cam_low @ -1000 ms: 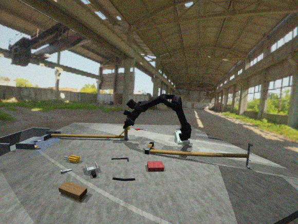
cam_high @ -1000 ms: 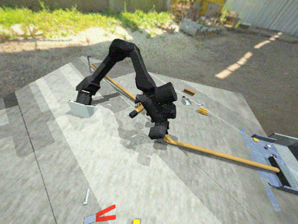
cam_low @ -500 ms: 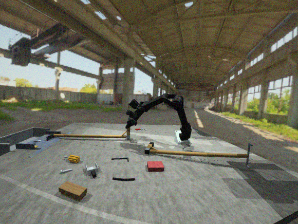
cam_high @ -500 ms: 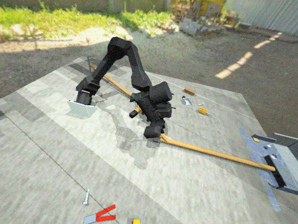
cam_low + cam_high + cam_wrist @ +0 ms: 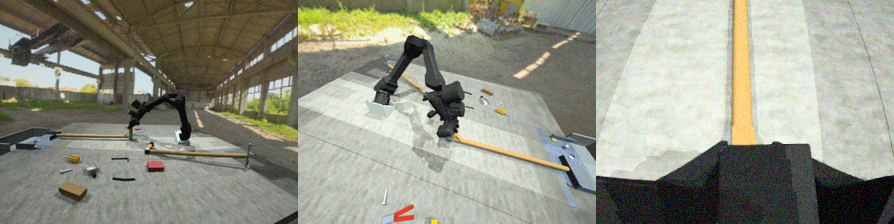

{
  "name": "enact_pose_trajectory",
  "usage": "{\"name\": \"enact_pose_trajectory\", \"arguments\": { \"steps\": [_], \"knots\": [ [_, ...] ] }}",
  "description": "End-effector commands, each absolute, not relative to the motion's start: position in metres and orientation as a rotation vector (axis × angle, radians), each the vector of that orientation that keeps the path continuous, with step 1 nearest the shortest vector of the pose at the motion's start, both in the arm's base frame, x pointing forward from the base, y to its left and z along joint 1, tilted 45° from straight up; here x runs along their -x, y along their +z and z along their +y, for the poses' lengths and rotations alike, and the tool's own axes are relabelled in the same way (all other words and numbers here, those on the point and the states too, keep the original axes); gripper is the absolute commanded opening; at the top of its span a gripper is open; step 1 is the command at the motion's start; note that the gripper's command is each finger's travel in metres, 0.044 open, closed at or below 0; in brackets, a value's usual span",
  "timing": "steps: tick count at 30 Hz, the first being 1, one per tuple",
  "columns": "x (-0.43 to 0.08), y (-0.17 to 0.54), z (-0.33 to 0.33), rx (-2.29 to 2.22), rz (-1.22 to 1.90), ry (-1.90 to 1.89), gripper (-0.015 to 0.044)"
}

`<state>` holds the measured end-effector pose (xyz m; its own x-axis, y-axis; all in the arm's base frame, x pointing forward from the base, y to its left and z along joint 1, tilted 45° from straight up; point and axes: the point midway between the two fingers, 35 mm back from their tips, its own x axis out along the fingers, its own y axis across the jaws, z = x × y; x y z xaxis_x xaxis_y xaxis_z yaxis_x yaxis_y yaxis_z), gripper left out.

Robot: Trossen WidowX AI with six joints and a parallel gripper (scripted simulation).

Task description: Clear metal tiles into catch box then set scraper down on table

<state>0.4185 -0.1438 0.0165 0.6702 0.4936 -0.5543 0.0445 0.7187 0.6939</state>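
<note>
My gripper [image 5: 452, 132] [image 5: 131, 125] [image 5: 749, 148] is shut on the upright grip at the near end of the long scraper. The scraper's yellow pole [image 5: 503, 151] [image 5: 92, 135] [image 5: 741, 75] runs low over the table. Its black blade [image 5: 569, 172] [image 5: 53, 137] is at the near side of the bluish steel plate [image 5: 551, 151] [image 5: 46, 144]. A yellow tile [image 5: 554, 140] [image 5: 36, 146], a dark tile [image 5: 563, 147] and a pale tile [image 5: 571, 156] lie beyond the blade, between low walls. The catch box [image 5: 585, 140] [image 5: 33, 131] is partly cut off in the top view.
A second yellow pole tool [image 5: 413, 84] [image 5: 198, 153] lies behind the arm. A red block [image 5: 155, 166], wooden block [image 5: 487, 91] [image 5: 73, 190], yellow-handled screwdriver [image 5: 501, 111] [image 5: 74, 159], metal bracket [image 5: 484, 100] [image 5: 91, 168] and red-handled tool [image 5: 404, 218] lie around.
</note>
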Motion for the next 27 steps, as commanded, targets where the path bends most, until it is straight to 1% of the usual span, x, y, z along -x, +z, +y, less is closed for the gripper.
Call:
{"name": "enact_pose_trajectory", "arguments": {
  "steps": [1,27],
  "knots": [
    [-0.413,0.02,-0.147,-0.734,0.797,0.28,0.0],
    [-0.381,0.018,-0.141,-0.737,0.795,0.279,0.0]
  ]
}}
